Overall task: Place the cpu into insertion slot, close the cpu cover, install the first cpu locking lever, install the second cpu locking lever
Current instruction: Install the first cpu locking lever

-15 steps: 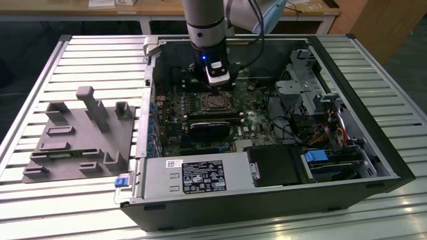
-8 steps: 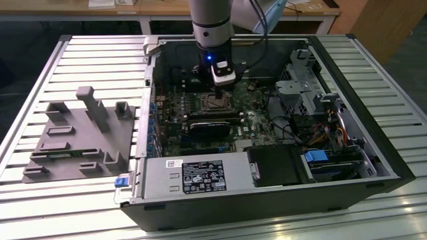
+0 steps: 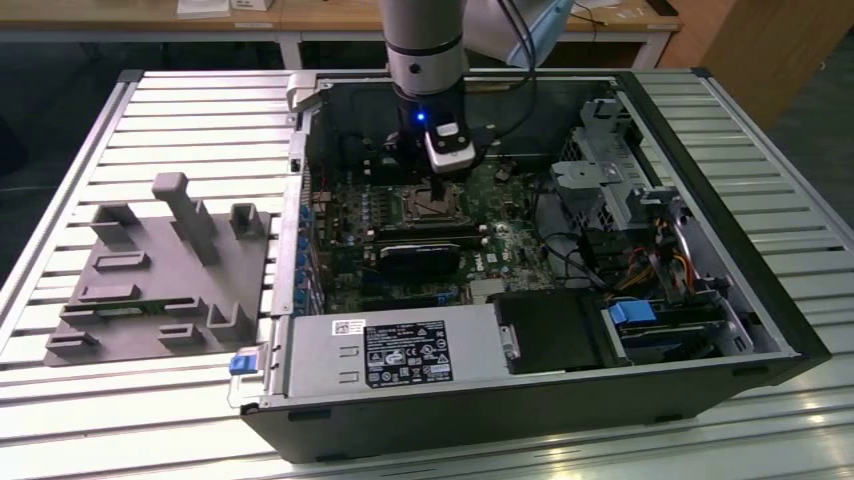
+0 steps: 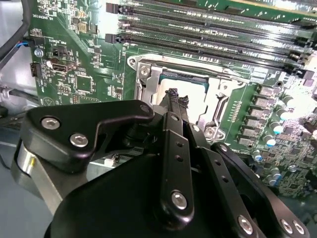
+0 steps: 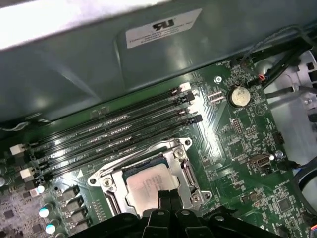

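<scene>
The cpu (image 5: 146, 184), a pale silvery square, sits in the insertion slot (image 3: 430, 203) on the green motherboard inside the open computer case. The silver cpu cover (image 5: 184, 171) appears to lie flat around it, framing the chip's top. A thin wire lever (image 5: 148, 154) runs along the socket's side nearest the memory slots. My gripper (image 5: 170, 198) hangs just above the socket's edge with its two black fingers pressed together and nothing between them. In the second wrist view the gripper (image 4: 173, 94) partly hides the cpu (image 4: 185, 83) and the cover (image 4: 214, 101).
Long black memory slots (image 5: 114, 131) run beside the socket, with a coin battery (image 5: 239, 95) nearby. The case holds a power supply (image 3: 387, 350), a drive cage (image 3: 627, 190) and loose cables (image 3: 574, 250). A grey fixture (image 3: 160, 270) lies on the slatted table at the exterior view's left.
</scene>
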